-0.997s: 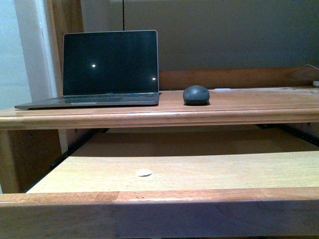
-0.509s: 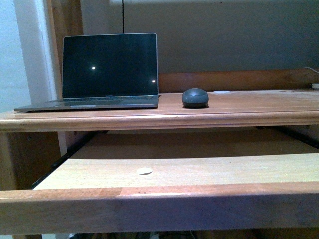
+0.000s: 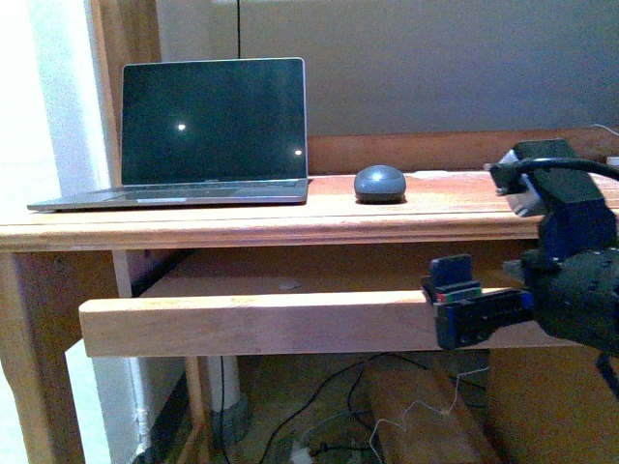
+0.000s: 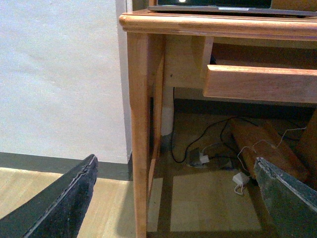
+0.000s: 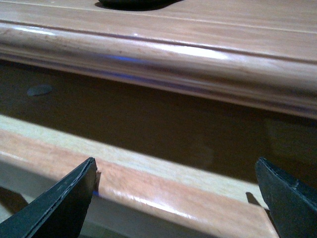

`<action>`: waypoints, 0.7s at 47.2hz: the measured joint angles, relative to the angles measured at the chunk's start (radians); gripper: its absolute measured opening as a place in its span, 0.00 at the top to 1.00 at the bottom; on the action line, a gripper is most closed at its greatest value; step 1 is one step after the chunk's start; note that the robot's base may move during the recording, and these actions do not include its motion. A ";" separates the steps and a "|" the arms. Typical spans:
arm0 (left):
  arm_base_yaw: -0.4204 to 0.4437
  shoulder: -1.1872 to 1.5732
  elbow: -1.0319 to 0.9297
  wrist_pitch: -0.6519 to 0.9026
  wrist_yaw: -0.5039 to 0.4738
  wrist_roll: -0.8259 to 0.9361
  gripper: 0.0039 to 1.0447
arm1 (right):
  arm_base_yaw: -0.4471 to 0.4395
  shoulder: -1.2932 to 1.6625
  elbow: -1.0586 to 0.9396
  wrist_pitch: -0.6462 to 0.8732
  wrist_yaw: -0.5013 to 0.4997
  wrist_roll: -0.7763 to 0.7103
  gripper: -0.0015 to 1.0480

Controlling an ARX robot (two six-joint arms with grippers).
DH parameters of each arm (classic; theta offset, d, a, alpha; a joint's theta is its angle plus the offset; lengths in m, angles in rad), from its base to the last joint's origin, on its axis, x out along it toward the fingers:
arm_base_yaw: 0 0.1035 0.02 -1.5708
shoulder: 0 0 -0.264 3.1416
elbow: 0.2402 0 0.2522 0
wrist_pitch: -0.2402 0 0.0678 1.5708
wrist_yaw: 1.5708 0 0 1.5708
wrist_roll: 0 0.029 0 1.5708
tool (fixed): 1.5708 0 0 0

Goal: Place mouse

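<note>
The desk [image 3: 193,230] fills the front view, with the open laptop [image 3: 213,121] at upper left and a pull-out shelf [image 3: 251,324] below. The right gripper [image 5: 174,166], at lower right before the shelf, is spread wide and empty. The left gripper [image 4: 174,163] is also spread, so the right arm looks nearer. The mouse [image 3: 380,183] rests on the desk just right of the laptop, up and left of the right gripper. Its long axis seems to lie across the frame, but I cannot tell its front end.
</note>
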 joint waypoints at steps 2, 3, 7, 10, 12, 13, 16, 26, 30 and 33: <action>0.000 0.000 0.000 0.000 0.000 0.000 0.07 | 0.005 0.016 0.022 -0.008 0.015 -0.005 0.07; 0.000 0.000 0.000 0.000 0.000 0.000 0.07 | 0.008 0.023 0.032 -0.011 0.020 -0.007 0.07; 0.000 0.000 0.000 0.000 0.000 0.000 0.07 | 0.008 0.035 0.055 -0.021 0.033 0.002 0.07; 0.000 0.000 0.000 0.000 0.000 0.000 0.07 | 0.003 0.034 0.059 -0.023 0.026 0.022 0.07; 0.000 0.000 0.000 0.000 0.000 0.000 0.07 | 0.000 0.031 0.057 -0.021 0.016 0.030 0.07; 0.000 0.000 0.000 0.000 0.000 0.000 0.07 | -0.004 0.026 0.053 -0.018 0.007 0.036 0.07; 0.000 0.000 0.000 0.000 0.000 0.000 0.07 | -0.017 0.010 0.034 -0.010 -0.018 0.049 0.07; 0.000 0.000 0.000 0.000 0.000 0.000 0.07 | -0.128 -0.143 -0.132 0.003 -0.151 0.122 0.07; 0.000 0.000 0.000 0.000 0.000 0.000 0.07 | -0.167 -0.214 -0.189 0.003 -0.214 0.138 0.07; 0.000 0.000 0.000 0.000 0.000 0.000 0.07 | -0.184 -0.256 -0.219 0.003 -0.249 0.140 0.07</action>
